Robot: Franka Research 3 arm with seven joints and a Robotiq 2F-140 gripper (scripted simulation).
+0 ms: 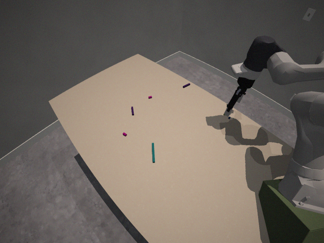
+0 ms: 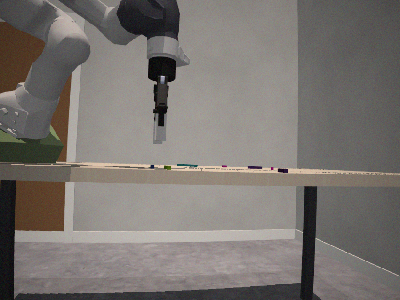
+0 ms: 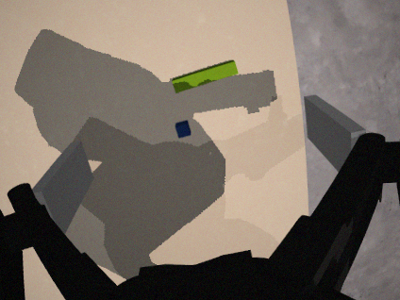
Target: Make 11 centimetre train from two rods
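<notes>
My gripper (image 1: 226,114) (image 2: 159,142) (image 3: 194,138) is open and empty, above the table near its edge. Below it a small blue rod (image 1: 229,117) (image 2: 152,166) (image 3: 183,128) lies in the arm's shadow. A lime rod (image 2: 167,167) (image 3: 206,75) lies a short way from the blue one, not touching it; in the top view the gripper hides it. A long turquoise rod (image 1: 153,152) (image 2: 187,165) lies alone near the table's middle. Two purple rods lie farther off: one (image 1: 132,111) (image 2: 254,167) inward, the other (image 1: 186,85) (image 2: 282,170) near the edge.
One magenta rod (image 1: 124,134) (image 2: 224,166) lies between the turquoise rod and the inward purple rod. Another magenta rod (image 1: 149,97) (image 2: 272,168) lies between the two purple rods. The table edge runs under the gripper's right finger in the wrist view.
</notes>
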